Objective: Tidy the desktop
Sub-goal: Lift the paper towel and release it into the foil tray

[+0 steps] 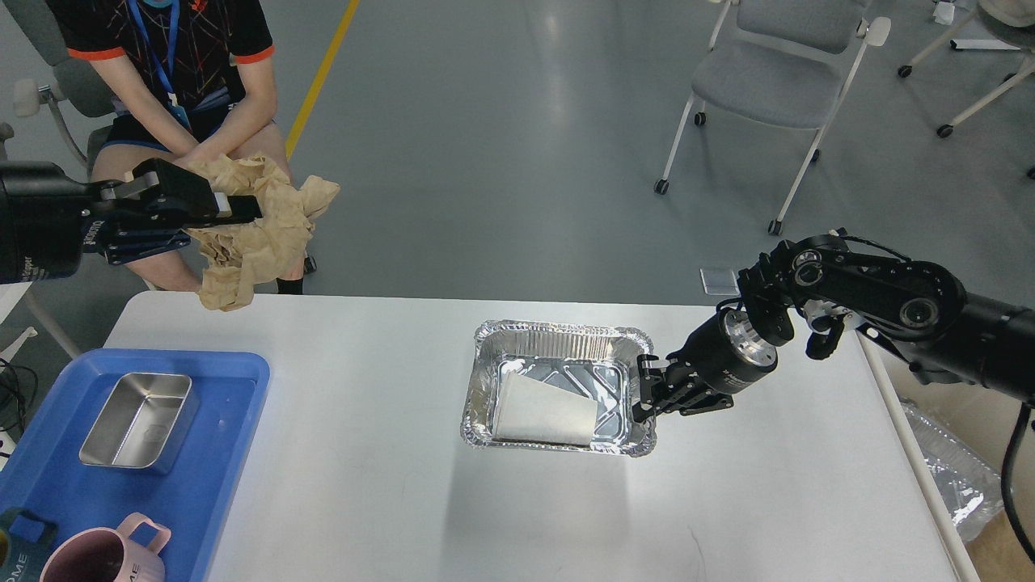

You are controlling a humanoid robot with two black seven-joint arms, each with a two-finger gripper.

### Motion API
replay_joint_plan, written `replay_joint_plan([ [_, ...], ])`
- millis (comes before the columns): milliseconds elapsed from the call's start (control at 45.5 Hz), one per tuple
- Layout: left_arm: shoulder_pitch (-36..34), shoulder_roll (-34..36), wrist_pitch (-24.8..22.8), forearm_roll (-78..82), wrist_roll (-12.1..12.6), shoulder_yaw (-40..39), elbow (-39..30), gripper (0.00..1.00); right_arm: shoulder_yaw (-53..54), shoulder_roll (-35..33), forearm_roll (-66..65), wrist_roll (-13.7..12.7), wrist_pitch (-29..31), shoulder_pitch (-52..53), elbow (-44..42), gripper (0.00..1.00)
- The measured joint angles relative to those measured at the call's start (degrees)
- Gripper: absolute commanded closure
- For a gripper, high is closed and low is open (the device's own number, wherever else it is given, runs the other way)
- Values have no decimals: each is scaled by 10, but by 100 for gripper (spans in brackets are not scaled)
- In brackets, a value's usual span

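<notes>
Grey floor runs behind the white desk [388, 485], which fills the lower part of the view, with a seated person [182, 89] beyond its far left corner and a grey chair [776, 73] farther right.

From the left edge the left arm reaches in level, above and just beyond the far left corner of the desk. Its left end effector [242, 208] is clamped on a crumpled wad of brown paper [259, 234], held in the air so that its lower end hangs over the far edge.

At the near left corner a blue tray [218, 485] overhangs the left edge; a steel rectangular dish [139, 420], with nothing visible inside, sits in it, and a pink mug [101, 554] stands at its near end.

Near the middle of the desk is a foil tray [558, 392] holding a white paper cup [543, 412] on its side.

From the right the right arm bends down, its right end effector [647, 392] at the foil tray's right rim; whether the fingers pinch the rim I cannot tell.
</notes>
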Motion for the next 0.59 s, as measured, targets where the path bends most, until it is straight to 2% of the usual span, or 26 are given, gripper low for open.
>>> replay_joint_plan([
  [132,-2,-14,3,-4,2,10,11,99,0,1,0,0,0,1,0,100],
  [220,-4,-53,9,1,4,30,34,99,0,1,0,0,0,1,0,100],
  [440,-63,-244,45,102,5,132,116,98,1,5,0,0,0,2,0,100],
  [594,-119,-397,73,151,5,186,207,96,1,6,0,0,0,2,-1,100],
])
